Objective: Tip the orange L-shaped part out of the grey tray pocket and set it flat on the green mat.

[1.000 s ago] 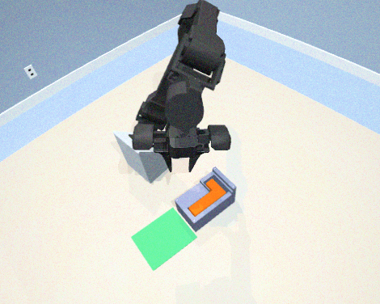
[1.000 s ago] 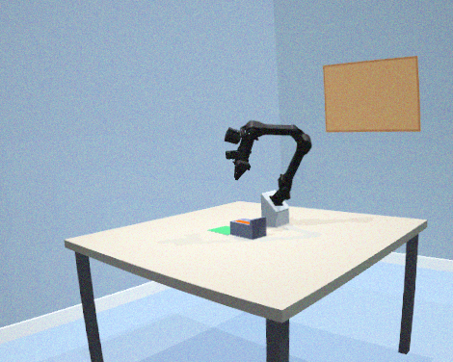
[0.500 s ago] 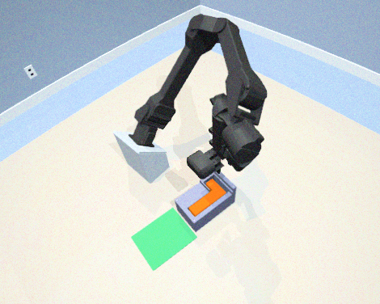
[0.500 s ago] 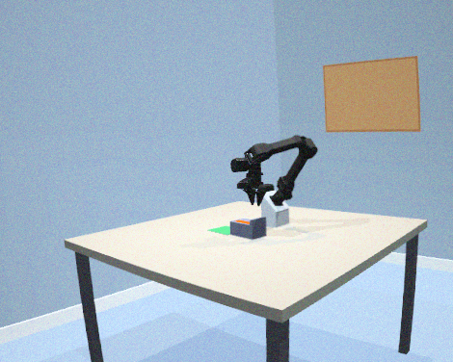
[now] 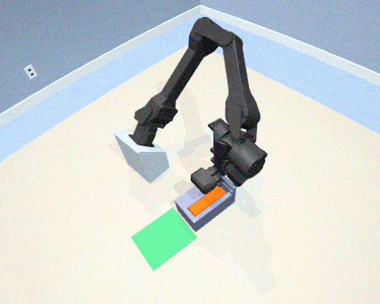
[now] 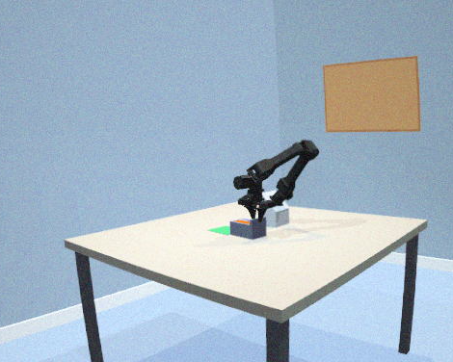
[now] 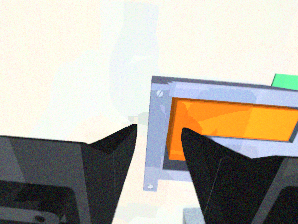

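Note:
The orange part [image 5: 206, 201] [image 6: 243, 222] [image 7: 225, 117] lies in its pocket in the grey tray [image 5: 183, 200] [image 6: 248, 230] [image 7: 156, 150], with neither end visibly raised. My gripper [image 6: 257, 219] [image 7: 159, 130] is part open and empty, pointing down at the L-shaped end. In the wrist view the right finger is over that end and the left finger is outside the tray's end ridge. Contact cannot be told. In the top view the arm hides the fingertips and much of the L-shaped end. The green mat [image 5: 163, 238] [image 6: 220, 230] [image 7: 286, 81] lies beside the tray's other end.
The arm's pale grey base block [image 5: 149, 166] [image 6: 278, 218] stands behind the tray. A raised ridge with small screws runs along the tray's end by the L-shaped end, between my fingers in the wrist view.

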`<state>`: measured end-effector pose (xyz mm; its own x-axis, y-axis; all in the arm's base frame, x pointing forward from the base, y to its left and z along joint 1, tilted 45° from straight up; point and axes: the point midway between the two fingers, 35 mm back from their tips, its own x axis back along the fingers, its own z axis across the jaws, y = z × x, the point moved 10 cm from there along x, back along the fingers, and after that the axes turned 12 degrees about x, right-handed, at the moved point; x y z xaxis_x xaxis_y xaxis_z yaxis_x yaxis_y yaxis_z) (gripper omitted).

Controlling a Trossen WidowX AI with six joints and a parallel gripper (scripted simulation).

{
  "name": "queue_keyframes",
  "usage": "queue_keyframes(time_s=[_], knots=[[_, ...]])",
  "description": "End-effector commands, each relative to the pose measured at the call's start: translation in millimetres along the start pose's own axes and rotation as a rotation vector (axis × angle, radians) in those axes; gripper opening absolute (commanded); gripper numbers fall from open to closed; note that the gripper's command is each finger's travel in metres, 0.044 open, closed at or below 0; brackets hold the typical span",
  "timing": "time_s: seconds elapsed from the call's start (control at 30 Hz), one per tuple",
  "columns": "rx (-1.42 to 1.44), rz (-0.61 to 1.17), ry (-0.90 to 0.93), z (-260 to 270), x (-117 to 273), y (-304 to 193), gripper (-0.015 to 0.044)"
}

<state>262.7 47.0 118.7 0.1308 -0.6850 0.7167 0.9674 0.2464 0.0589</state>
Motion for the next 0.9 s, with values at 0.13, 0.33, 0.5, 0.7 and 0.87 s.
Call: queue_keyframes(time_s=[0.13, 0.33, 0.5, 0.7, 0.87], knots=[[-0.009, 0.001, 0.005, -0.7, -8.9, -1.0, 0.018], [-0.009, 0.001, 0.005, -0.7, -18.9, -0.7, 0.018], [-0.009, 0.001, 0.005, -0.6, -27.2, -0.8, 0.018], [-0.009, 0.001, 0.006, -0.3, -37.0, -1.3, 0.018], [-0.009, 0.001, 0.007, -0.2, -39.4, -1.5, 0.018]])
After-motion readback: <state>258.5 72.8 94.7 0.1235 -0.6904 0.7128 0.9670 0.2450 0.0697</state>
